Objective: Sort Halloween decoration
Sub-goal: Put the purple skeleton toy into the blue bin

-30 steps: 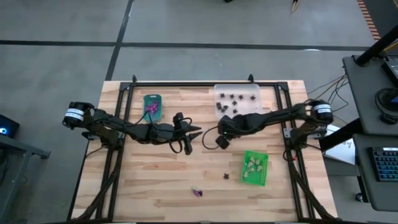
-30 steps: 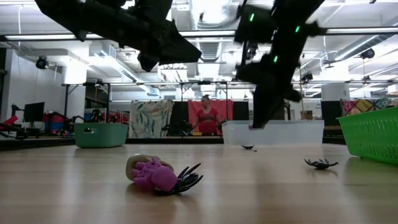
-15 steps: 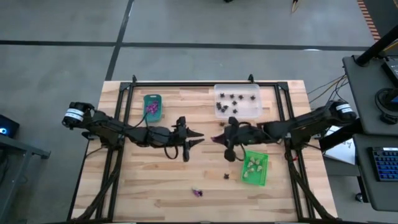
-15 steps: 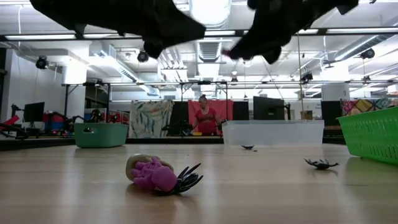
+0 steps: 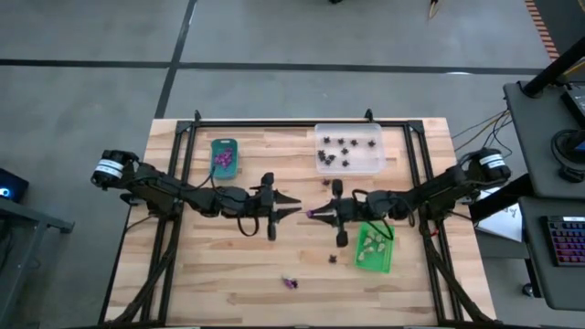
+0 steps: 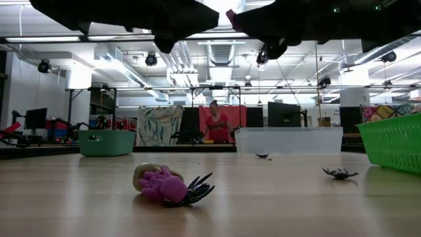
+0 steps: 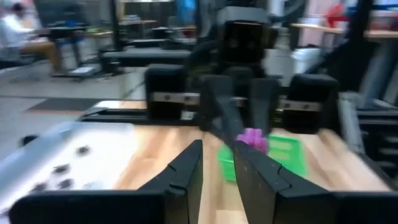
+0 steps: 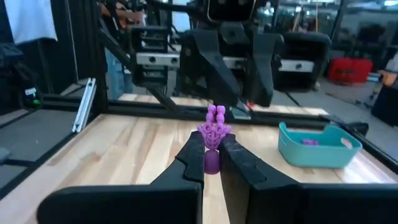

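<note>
Mid-desk: two grippers nose to nose, above the wood.
Right gripper (image 8: 211, 155) clamped on purple trinket (image 8: 213, 137); left gripper (image 7: 217, 163) at its 9 o'clock, fingers slightly parted, empty.

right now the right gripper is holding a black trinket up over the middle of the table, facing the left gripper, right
Not quite: the trinket is purple, not black. The right wrist view shows the right gripper shut on a purple trinket. The rest holds: in the high view it is held over the middle of the table, facing the left gripper.
</note>
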Tool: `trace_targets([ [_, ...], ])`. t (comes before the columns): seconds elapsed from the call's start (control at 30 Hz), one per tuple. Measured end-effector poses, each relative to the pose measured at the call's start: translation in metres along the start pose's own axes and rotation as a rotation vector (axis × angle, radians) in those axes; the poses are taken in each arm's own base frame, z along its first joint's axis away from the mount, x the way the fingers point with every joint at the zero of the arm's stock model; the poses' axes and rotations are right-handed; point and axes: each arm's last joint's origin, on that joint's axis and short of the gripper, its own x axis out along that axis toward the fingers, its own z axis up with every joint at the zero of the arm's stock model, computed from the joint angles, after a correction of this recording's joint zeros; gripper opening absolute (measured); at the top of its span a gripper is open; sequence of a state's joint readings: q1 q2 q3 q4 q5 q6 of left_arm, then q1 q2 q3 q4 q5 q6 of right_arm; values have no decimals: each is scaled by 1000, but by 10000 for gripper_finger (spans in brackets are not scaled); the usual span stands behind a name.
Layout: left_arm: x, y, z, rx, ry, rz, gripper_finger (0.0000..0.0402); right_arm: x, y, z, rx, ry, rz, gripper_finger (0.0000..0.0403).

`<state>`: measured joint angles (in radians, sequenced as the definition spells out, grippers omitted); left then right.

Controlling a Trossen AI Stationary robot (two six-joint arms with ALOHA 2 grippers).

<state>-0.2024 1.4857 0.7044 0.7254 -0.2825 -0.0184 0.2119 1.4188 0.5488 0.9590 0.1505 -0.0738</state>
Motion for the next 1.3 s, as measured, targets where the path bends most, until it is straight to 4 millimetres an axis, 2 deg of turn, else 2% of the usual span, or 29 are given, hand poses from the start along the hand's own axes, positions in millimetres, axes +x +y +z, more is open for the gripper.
trace_targets([
  [0.17, -1, -5, 2, 33, -19, -171, 75, 4, 1, 1, -31, -7, 1, 18],
  [0.33, 0, -3, 4, 28, -37, -130, 89, 5, 1, 3, -47, -28, 29, 18],
  [0.73, -1, -3, 9, 39, -89, -108, 154, 4, 2, 12, -85, -114, 43, 18],
  [0.97, -1, -3, 12, 38, -121, -108, 158, 4, 2, 12, -89, -116, 43, 18],
  [1.3, 13, -7, -1, 60, -228, -118, 158, 4, 2, 12, -90, -113, 43, 18],
])
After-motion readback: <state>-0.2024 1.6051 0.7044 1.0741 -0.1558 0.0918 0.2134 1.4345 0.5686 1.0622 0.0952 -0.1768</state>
